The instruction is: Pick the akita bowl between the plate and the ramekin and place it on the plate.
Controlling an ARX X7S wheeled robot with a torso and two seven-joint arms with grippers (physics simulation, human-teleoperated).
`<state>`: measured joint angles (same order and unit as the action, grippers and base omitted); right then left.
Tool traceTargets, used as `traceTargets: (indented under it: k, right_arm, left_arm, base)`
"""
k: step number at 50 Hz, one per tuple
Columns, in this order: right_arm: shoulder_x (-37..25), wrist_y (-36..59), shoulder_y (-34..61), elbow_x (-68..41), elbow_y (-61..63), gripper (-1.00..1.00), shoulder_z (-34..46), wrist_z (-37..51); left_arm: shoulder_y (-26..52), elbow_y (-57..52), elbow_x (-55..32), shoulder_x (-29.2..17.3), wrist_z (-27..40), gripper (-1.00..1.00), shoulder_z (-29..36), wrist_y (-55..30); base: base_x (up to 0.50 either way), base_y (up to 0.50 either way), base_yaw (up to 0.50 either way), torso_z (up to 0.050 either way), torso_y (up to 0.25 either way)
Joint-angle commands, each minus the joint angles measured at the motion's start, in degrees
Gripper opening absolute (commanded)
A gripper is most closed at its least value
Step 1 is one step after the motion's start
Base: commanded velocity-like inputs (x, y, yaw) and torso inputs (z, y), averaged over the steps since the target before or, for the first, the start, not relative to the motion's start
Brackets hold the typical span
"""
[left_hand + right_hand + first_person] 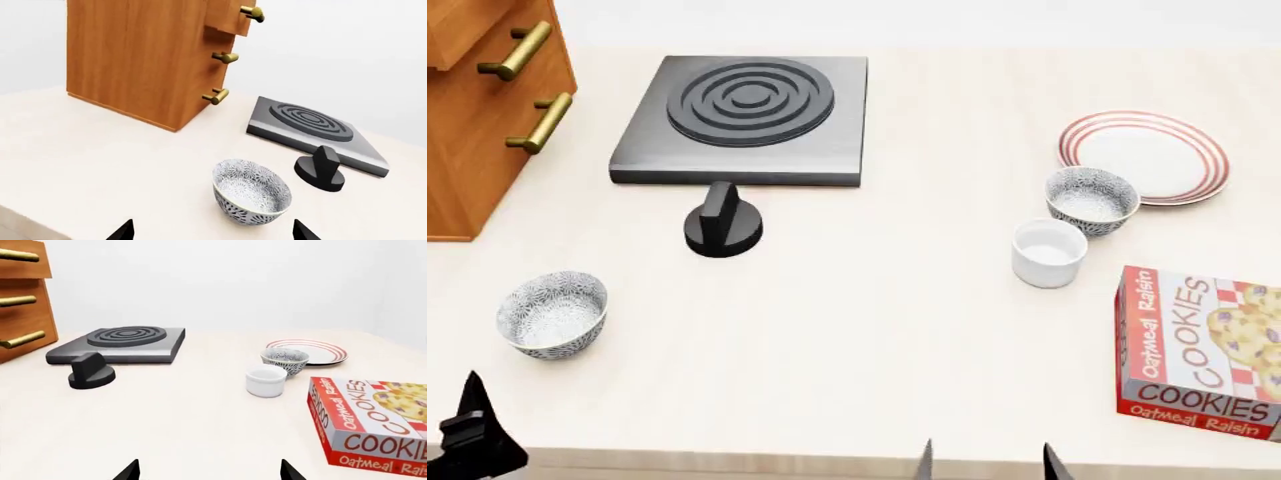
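From the head, the speckled bowl (1092, 199) sits between the plate (1148, 155) and the white cup (1049, 252), just beside both; a twin bowl (553, 313) stands far left. The left wrist shows that twin bowl by a black knob (321, 169), left gripper (211, 231) spread, empty. The right wrist shows the right gripper (209, 471) apparently wide open, well short of the cup and cookie box (371, 426).

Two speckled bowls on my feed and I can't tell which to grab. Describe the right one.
Find the red-ringed plate at the table's far right. The target bowl sits against its near-left edge, with the plain white ramekin just in front. Its twin stands alone on the left, near the wooden drawers.
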<state>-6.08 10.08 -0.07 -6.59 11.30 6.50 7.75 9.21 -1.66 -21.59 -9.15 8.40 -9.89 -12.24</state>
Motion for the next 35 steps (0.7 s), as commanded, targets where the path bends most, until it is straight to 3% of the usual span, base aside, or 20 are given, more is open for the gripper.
traceTargets:
  k: [1, 20, 35]
  right_arm:
    - [-1.5, 10.6, 2.1, -2.4, 11.7, 1.0, -0.6, 2.0]
    - [-3.7, 24.6, 11.1, -6.6, 26.5, 1.0, -2.1, 4.0]
    - [-4.9, 28.2, 15.2, -9.2, 30.5, 1.0, -3.3, 4.2]
  left_arm:
    - [2.1, 3.9, -2.0, -1.8, 1.1, 1.0, -3.8, 0.5]
    - [2.3, 8.1, -1.2, -2.2, 0.8, 1.0, -3.6, 3.3]
    - [1.9, 7.4, -0.9, -2.4, 1.2, 1.0, -3.0, 3.8]
  base:
    - [0.0, 0.0, 0.0, 0.0, 0.0]
    - [0.0, 0.0, 0.0, 0.0, 0.0]
    - [0.0, 0.0, 0.0, 0.0, 0.0]
